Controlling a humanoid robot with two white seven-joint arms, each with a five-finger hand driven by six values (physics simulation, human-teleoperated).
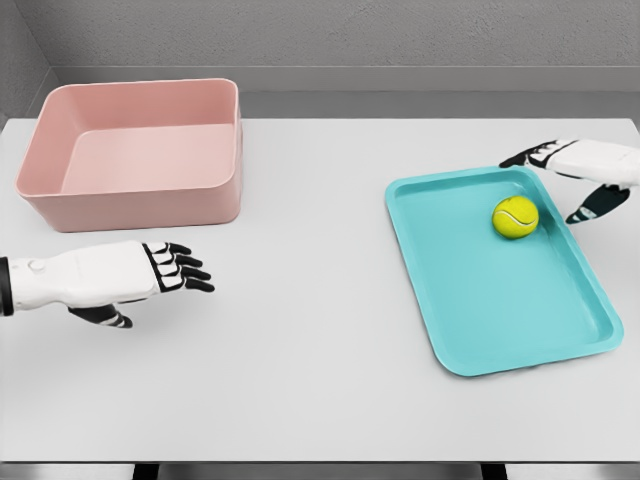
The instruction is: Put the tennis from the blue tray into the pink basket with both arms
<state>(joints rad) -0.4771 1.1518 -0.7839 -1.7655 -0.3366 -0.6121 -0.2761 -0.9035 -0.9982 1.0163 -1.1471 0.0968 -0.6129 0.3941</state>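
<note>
A yellow-green tennis ball (515, 217) lies in the far right part of the blue tray (470, 320), on the right side of the white table. My right hand (562, 182) hovers at the tray's far right corner, just right of the ball, fingers spread and holding nothing. The pink basket (140, 205) stands at the far left and holds nothing visible. My left hand (170, 275) floats above the table in front of the basket, fingers relaxed and loosely extended, holding nothing.
The white table (320, 300) stretches between basket and tray. A grey wall runs behind the table's far edge.
</note>
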